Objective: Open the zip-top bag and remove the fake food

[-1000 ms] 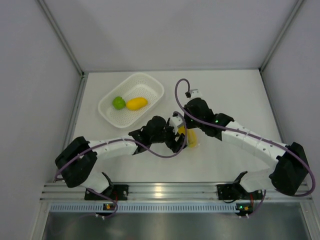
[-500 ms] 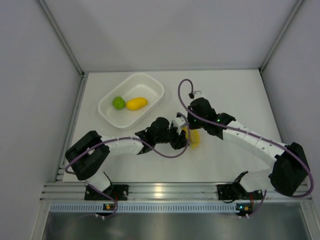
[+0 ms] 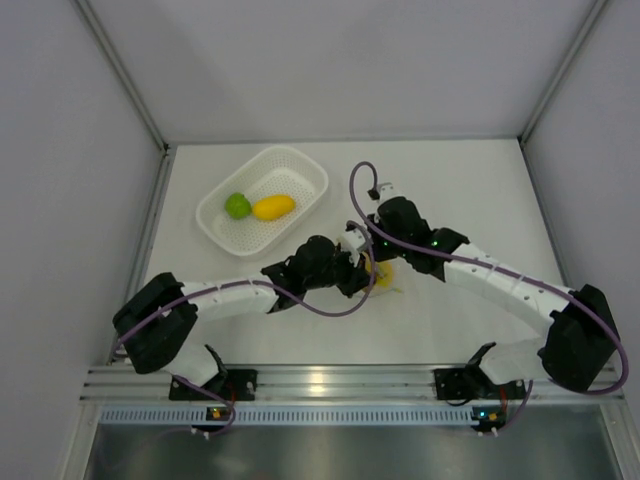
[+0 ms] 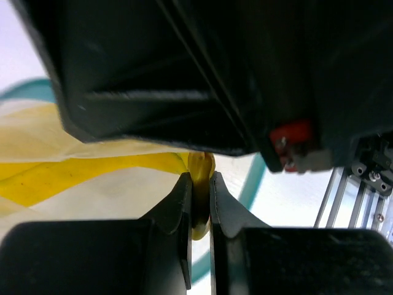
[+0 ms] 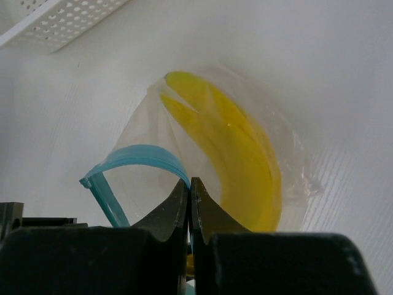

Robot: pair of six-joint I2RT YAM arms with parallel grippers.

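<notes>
My right gripper (image 5: 189, 187) pinches the small clear crinkly plastic bag (image 5: 144, 132) by its blue zip edge, mid-table; my left gripper (image 4: 201, 184) pinches the yellow plastic banana bunch (image 5: 245, 153). Emptying step: next, draw it out steadily

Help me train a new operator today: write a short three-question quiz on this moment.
1. True or false: the banana bunch lies inside the zip-top bag.
2. How many toy fruits lie in the white basket? A one, B two, C three.
3. Fill in: the right gripper pinches the bag at its light ____ zip strip.
Key: 1 true; 2 B; 3 blue.
</notes>
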